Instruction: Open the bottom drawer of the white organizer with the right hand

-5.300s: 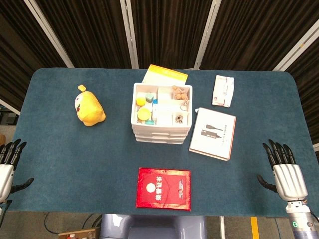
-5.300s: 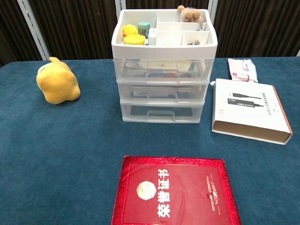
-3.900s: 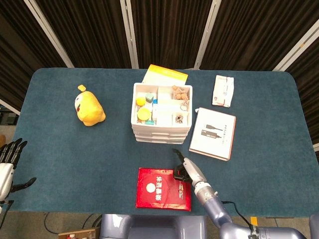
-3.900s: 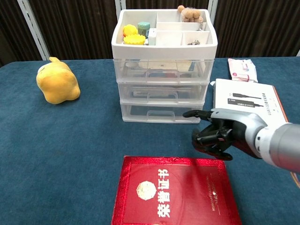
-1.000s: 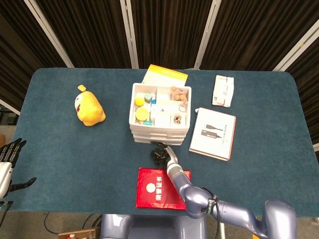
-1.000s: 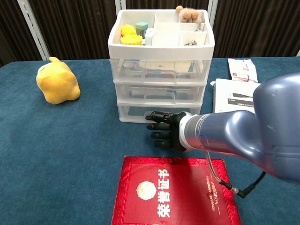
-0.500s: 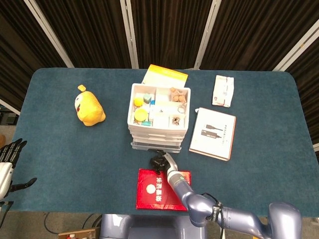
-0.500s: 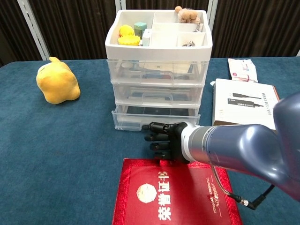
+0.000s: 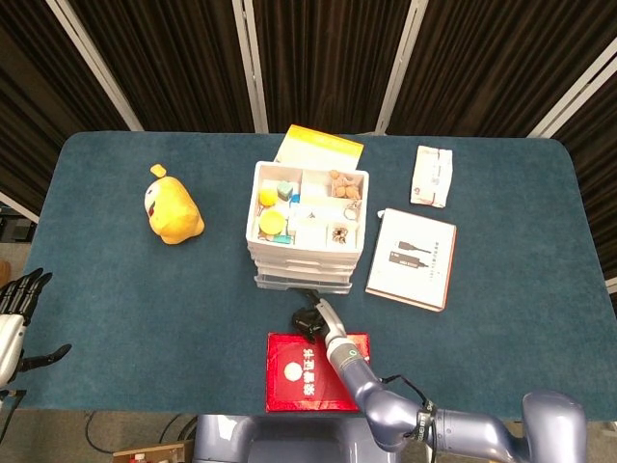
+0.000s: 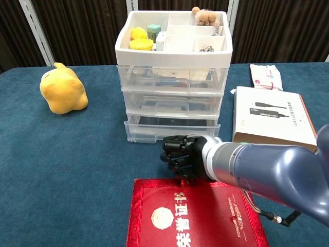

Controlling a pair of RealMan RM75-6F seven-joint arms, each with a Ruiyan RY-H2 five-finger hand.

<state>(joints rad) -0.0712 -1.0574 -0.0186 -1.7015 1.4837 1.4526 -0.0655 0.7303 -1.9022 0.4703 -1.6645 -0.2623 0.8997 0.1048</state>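
Left robot hand [image 9: 12, 313] cut off (frame edge); red booklet [image 10: 195, 218] cropped.

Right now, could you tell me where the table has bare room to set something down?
Bare cloth lies left of the red booklet, below the yellow plush, and along the right edge past the white box. It is crowded between the white organizer and the booklet, where the right hand sits by the bottom drawer.

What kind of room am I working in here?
Probably a lab or staged test setup, not a home: a table covered in blue cloth, black curtains on metal poles behind it, and unrelated props laid out, such as a yellow plush toy and white organizer.
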